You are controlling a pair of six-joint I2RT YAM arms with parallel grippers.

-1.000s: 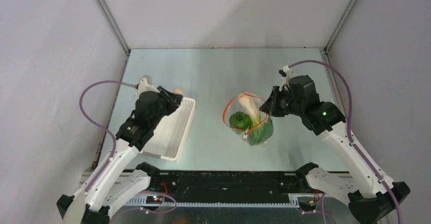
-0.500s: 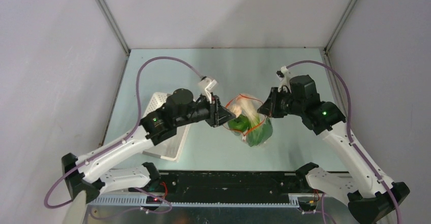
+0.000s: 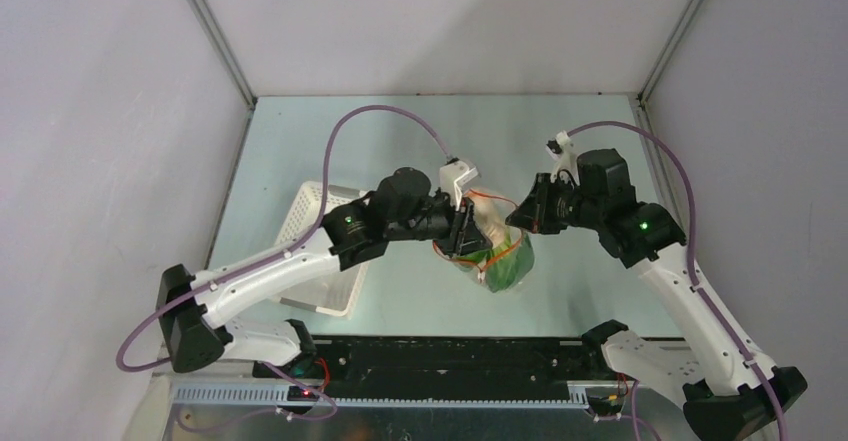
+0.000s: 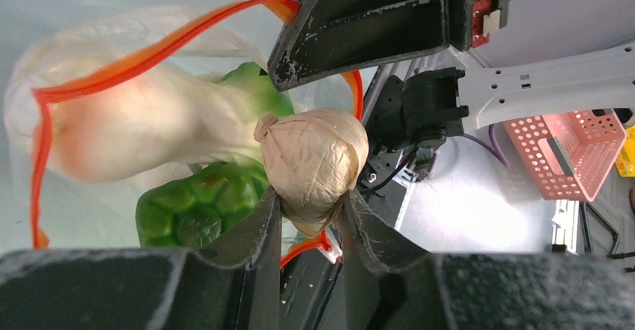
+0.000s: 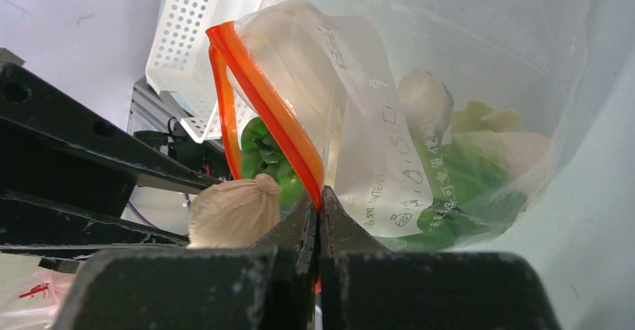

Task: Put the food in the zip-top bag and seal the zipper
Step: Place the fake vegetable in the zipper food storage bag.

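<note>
top external view, from the left: the white basket (image 3: 322, 251) sits on the bench (image 3: 400, 141) beneath the left forearm, well apart from the action. the left gripper (image 4: 311, 204) is pinching a pale, wrinkled mushroom-like piece (image 4: 314, 162) right at the mouth of the zip-top bag (image 3: 508, 266). the bag sits mid-bench with bok choy (image 4: 142, 132) and a green piece (image 4: 196, 212) inside. on the right, the right gripper (image 5: 317, 209) is pressed together on the zipper (image 5: 262, 94), holding the rim up and open.

the risk, as i judge it: the piece hangs just at the rim, so releasing there could bounce it off the strip onto the bench. the left fingers also crowd the opening. brushing the rim could tug the thin plastic out of the right gripper's narrow pinch, and the mouth would slump shut.
</note>
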